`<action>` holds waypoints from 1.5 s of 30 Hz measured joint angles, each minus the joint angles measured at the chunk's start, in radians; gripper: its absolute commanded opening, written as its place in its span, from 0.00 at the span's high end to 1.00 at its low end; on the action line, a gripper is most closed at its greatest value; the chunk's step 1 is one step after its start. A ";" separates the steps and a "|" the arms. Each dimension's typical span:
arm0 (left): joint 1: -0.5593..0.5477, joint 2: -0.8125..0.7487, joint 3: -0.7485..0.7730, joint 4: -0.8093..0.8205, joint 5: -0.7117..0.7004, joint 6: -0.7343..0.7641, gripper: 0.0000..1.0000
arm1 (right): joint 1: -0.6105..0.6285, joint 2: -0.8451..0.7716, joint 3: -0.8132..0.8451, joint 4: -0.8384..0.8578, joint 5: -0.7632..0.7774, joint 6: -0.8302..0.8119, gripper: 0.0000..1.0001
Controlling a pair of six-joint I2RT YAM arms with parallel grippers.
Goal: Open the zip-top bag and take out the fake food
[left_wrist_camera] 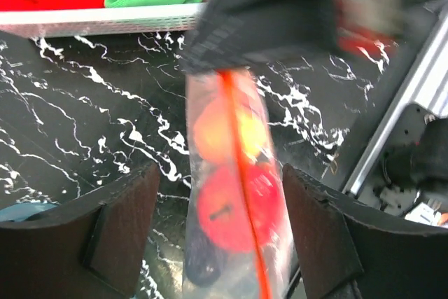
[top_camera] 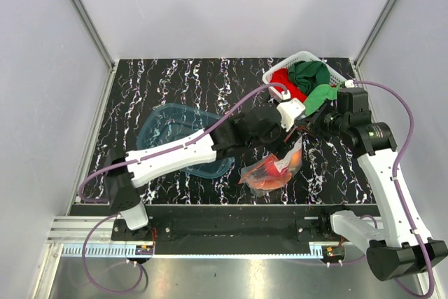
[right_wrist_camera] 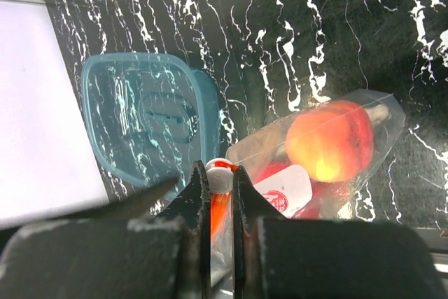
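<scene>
Zip-top bag [right_wrist_camera: 301,188], clear, fake food [right_wrist_camera: 325,141] inside, orange zip [left_wrist_camera: 241,194] pinched by right gripper [right_wrist_camera: 222,173]; left gripper [left_wrist_camera: 220,173] spread.

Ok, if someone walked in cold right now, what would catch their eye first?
The clear zip-top bag, front centre-right, pinched at its orange-red zip edge by the right gripper, with a red fruit and an orange-peach fruit bright inside. The left gripper stands open on either side of it. Next, the translucent blue tub to the left and the white basket of red and green cloths at the far right.
</scene>
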 measured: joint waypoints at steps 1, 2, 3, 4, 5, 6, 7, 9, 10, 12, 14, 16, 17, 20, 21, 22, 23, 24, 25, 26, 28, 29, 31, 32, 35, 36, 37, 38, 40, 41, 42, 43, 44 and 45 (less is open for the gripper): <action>0.009 0.013 0.008 0.000 0.007 -0.012 0.35 | 0.000 -0.007 0.000 -0.006 -0.003 0.000 1.00; 0.019 0.025 0.014 0.001 0.013 -0.020 0.41 | 0.000 -0.012 0.000 -0.009 -0.005 0.000 0.99; 0.033 0.038 0.022 0.000 0.026 -0.030 0.49 | 0.000 -0.018 0.000 -0.011 -0.009 0.000 0.98; 0.045 0.049 0.029 0.000 0.040 -0.039 0.66 | 0.000 -0.023 0.000 -0.012 -0.016 -0.001 0.92; 0.060 0.060 0.032 0.002 0.058 -0.048 0.78 | 0.000 -0.026 0.000 -0.013 -0.021 -0.002 0.87; 0.074 0.067 0.033 0.002 0.079 -0.059 0.86 | 0.000 -0.030 0.000 -0.013 -0.025 -0.006 0.80; 0.087 0.071 0.034 0.002 0.102 -0.066 0.96 | 0.000 -0.032 0.000 -0.013 -0.026 -0.010 0.63; 0.110 0.073 0.034 0.004 0.154 -0.079 1.00 | 0.000 -0.035 0.000 -0.010 -0.027 -0.037 0.41; 0.121 0.072 0.034 0.003 0.177 -0.081 1.00 | 0.000 -0.036 0.002 -0.008 -0.025 -0.066 0.31; 0.143 0.072 0.031 0.013 0.230 -0.084 1.00 | 0.000 -0.037 0.011 -0.003 -0.018 -0.116 0.03; 0.161 0.068 0.018 0.030 0.285 -0.085 1.00 | 0.000 -0.050 0.018 0.027 -0.020 -0.172 0.00; 0.185 0.058 -0.003 0.047 0.354 -0.085 1.00 | 0.000 -0.089 0.010 0.093 -0.044 -0.222 0.00; 0.193 0.055 -0.009 0.049 0.381 -0.085 1.00 | 0.000 -0.117 -0.005 0.139 -0.065 -0.244 0.00; 0.223 0.042 -0.032 0.071 0.488 -0.085 1.00 | 0.000 -0.224 -0.084 0.269 -0.123 -0.297 0.00; 0.229 0.037 -0.039 0.077 0.515 -0.083 1.00 | 0.000 -0.250 -0.109 0.298 -0.136 -0.309 0.00; 0.235 0.033 -0.045 0.079 0.547 -0.079 1.00 | 0.000 -0.288 -0.150 0.348 -0.159 -0.327 0.00; 0.239 0.028 -0.052 0.085 0.575 -0.072 1.00 | 0.000 -0.318 -0.185 0.381 -0.180 -0.339 0.00; 0.241 0.023 -0.059 0.090 0.607 -0.066 1.00 | 0.000 -0.346 -0.221 0.420 -0.199 -0.351 0.00; 0.242 0.017 -0.067 0.098 0.638 -0.060 1.00 | 0.000 -0.370 -0.260 0.455 -0.221 -0.362 0.00; 0.243 0.010 -0.076 0.101 0.664 -0.053 1.00 | 0.000 -0.391 -0.297 0.485 -0.244 -0.372 0.00; 0.248 -0.012 -0.100 0.107 0.717 -0.036 1.00 | 0.000 -0.431 -0.365 0.537 -0.285 -0.386 0.00; 0.249 -0.020 -0.108 0.108 0.736 -0.031 1.00 | 0.000 -0.446 -0.389 0.554 -0.298 -0.388 0.00; 0.261 -0.040 -0.126 0.114 0.793 -0.018 1.00 | 0.000 -0.483 -0.442 0.601 -0.334 -0.387 0.00; 0.268 -0.046 -0.130 0.116 0.813 -0.014 1.00 | 0.000 -0.496 -0.462 0.622 -0.347 -0.387 0.01; 0.298 -0.069 -0.137 0.122 0.877 -0.002 1.00 | 0.000 -0.524 -0.513 0.689 -0.391 -0.382 0.07; 0.305 -0.077 -0.137 0.122 0.893 0.001 1.00 | 0.000 -0.532 -0.526 0.704 -0.405 -0.381 0.08; 0.311 -0.082 -0.137 0.122 0.905 0.002 1.00 | 0.000 -0.541 -0.542 0.729 -0.427 -0.375 0.10; 0.316 -0.088 -0.137 0.126 0.918 0.005 1.00 | 0.000 -0.552 -0.558 0.752 -0.448 -0.369 0.12; 0.321 -0.094 -0.137 0.132 0.939 0.008 1.00 | 0.000 -0.578 -0.589 0.800 -0.485 -0.352 0.17; 0.321 -0.094 -0.137 0.134 0.949 0.009 1.00 | 0.000 -0.589 -0.605 0.829 -0.502 -0.341 0.21; 0.321 -0.094 -0.137 0.135 0.956 0.009 1.00 | 0.000 -0.597 -0.616 0.850 -0.517 -0.333 0.23; 0.321 -0.094 -0.137 0.136 0.962 0.010 1.00 | 0.000 -0.601 -0.626 0.871 -0.525 -0.326 0.26; 0.321 -0.094 -0.137 0.137 0.968 0.010 1.00 | 0.000 -0.601 -0.632 0.887 -0.532 -0.320 0.30; 0.321 -0.094 -0.137 0.137 0.975 0.012 1.00 | 0.000 -0.599 -0.639 0.907 -0.544 -0.312 0.35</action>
